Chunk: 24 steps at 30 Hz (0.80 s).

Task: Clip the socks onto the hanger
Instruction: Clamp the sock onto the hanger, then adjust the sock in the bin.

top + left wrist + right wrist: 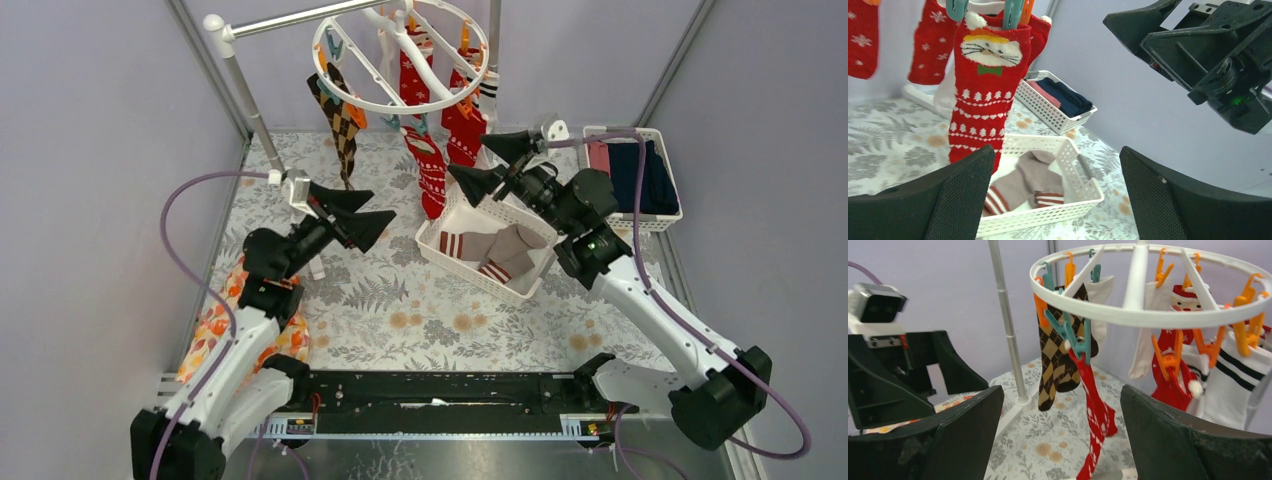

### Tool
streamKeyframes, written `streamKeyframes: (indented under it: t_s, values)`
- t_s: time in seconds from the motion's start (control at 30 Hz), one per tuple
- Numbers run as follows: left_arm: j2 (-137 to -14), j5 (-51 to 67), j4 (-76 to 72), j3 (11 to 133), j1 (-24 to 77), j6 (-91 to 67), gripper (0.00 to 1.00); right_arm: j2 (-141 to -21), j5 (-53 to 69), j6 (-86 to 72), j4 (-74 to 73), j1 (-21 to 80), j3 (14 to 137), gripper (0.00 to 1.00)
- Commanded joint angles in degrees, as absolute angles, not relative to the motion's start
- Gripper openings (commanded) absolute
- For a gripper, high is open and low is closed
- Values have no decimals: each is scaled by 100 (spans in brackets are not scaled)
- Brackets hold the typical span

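The round white hanger (pixel 400 100) hangs at the back with orange and teal clips. Clipped to it are a red Christmas sock (pixel 431 175) with a Santa face (pixel 984 90), an argyle sock (pixel 340 120), more red socks and a white striped sock (pixel 1235 385). Two taupe socks (pixel 505 250) with striped cuffs lie in the white basket (pixel 470 275). My left gripper (pixel 383 205) is open and empty, left of the red sock. My right gripper (pixel 467 155) is open and empty too, just right of that sock and facing the hanger (pixel 1148 315).
A second white basket (pixel 650 222) at the back right holds folded navy and pink clothes. An orange floral cloth (pixel 215 320) lies by the left arm. The grey stand pole (pixel 250 100) rises at the back left, its foot on the floral table cover.
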<state>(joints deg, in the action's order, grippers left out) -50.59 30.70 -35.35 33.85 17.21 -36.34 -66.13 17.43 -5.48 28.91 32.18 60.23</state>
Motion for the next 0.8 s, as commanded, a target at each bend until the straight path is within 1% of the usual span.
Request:
streamKeyframes:
  t_s: [0.0,0.17,0.43,0.77]
  values:
    - [-4196,2681,-2197,3087,1706,-2695,99,-6075,1497,-256,2650,3183,5661,94]
    - [-3562,2686,-1699,2688,1703,-2736,99,-5772,1342,-232,2555,3186,5311,96]
    - [-3129,2423,-1612,2020,1703,-3237,99,-5534,1139,-194,2434,3186,4731,99]
    - [-2924,2074,-1046,2025,1696,-3574,99,-5201,567,-260,2075,3182,4048,100]
